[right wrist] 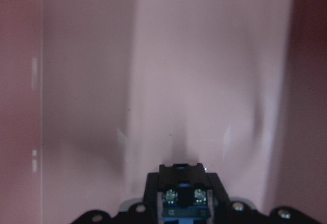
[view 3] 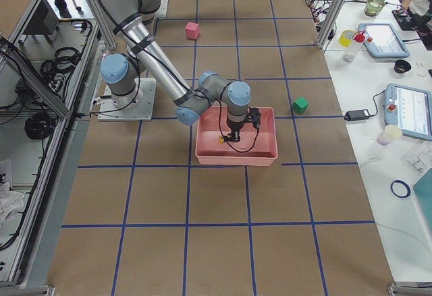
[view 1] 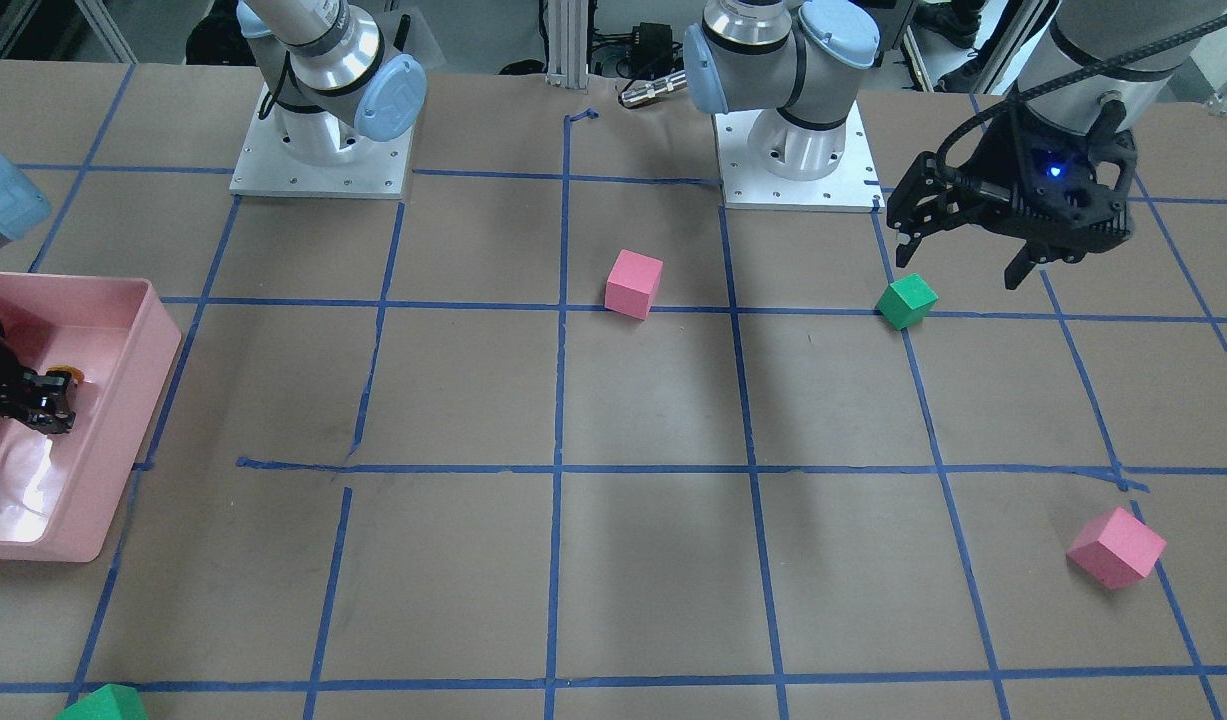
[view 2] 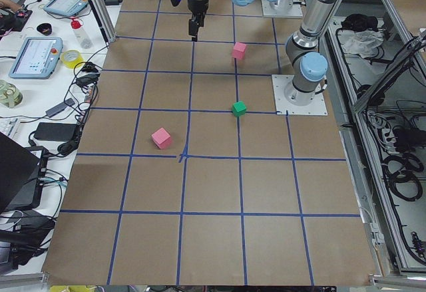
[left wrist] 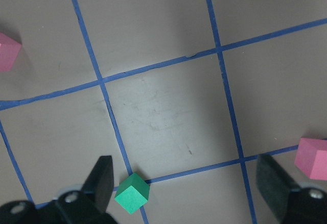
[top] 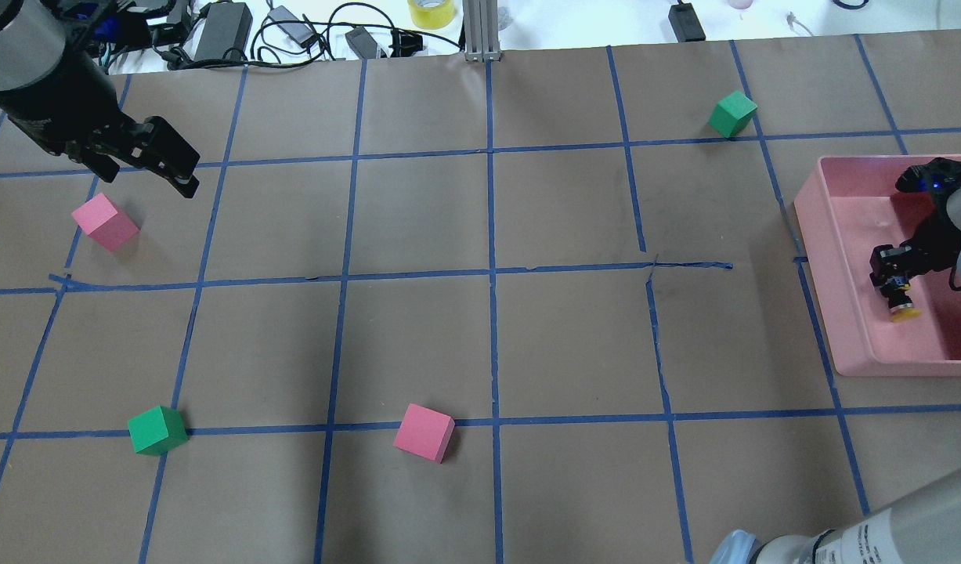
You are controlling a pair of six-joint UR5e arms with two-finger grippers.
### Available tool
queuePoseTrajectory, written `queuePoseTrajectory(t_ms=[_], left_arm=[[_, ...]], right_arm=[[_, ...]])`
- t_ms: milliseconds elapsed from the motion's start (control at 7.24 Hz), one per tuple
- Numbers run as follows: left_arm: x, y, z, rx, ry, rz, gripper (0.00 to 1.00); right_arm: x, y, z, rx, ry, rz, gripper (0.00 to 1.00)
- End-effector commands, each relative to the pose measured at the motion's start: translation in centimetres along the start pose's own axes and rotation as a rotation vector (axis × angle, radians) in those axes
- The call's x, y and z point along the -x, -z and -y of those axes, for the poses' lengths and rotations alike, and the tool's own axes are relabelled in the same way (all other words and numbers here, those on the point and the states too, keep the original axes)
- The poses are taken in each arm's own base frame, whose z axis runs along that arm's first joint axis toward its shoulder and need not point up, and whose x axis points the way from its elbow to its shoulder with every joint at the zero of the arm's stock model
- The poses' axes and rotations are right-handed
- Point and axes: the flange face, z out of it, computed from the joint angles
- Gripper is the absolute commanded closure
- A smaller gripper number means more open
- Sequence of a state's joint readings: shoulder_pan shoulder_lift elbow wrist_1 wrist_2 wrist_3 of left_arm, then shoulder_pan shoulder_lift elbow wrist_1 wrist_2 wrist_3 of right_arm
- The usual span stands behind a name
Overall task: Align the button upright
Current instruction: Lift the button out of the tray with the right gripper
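The button, with its yellow cap on a black-and-grey body, is inside the pink bin at the table's right end. My right gripper is shut on the button's body, low in the bin, with the cap pointing sideways toward the robot. The front view shows the cap just past the right gripper. The right wrist view shows the button's body between the jaws over the bin floor. My left gripper is open and empty above the table's far left, on the right in the front view.
Two pink cubes and two green cubes lie scattered on the brown taped table. The left wrist view shows a green cube below the open fingers. Cables and chargers lie along the far edge.
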State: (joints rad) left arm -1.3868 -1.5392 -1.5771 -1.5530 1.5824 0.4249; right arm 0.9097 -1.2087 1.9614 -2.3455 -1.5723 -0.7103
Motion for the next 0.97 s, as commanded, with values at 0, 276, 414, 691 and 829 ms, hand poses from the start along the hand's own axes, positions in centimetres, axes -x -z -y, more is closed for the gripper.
queuePoseTrajectory(t_ms=[0,276,414,691,829], left_arm=[[-0.2,0.5,-0.2,-0.007,0.021,0.0,0.0],[-0.4,0.0,0.0,0.006,0.057,0.003,0.0],[-0.6,-0.2,0.0,0.009,0.055,-0.005,0.0],[-0.5,0.1,-0.1,0.005,0.055,0.001,0.0],[-0.5,-0.8,0.1,0.021,0.055,-0.008,0.0]], right_arm=[[-0.2,0.8,0.3,-0.013,-0.011,-0.009,1.0],[-0.1,2.7,0.8,-0.034,-0.002,-0.032,1.0],[-0.1,5.7,1.4,-0.036,0.004,-0.028,1.0],[1.7,13.5,6.1,-0.061,0.065,-0.04,1.0],[5.7,16.8,8.4,-0.059,0.069,-0.03,1.0]])
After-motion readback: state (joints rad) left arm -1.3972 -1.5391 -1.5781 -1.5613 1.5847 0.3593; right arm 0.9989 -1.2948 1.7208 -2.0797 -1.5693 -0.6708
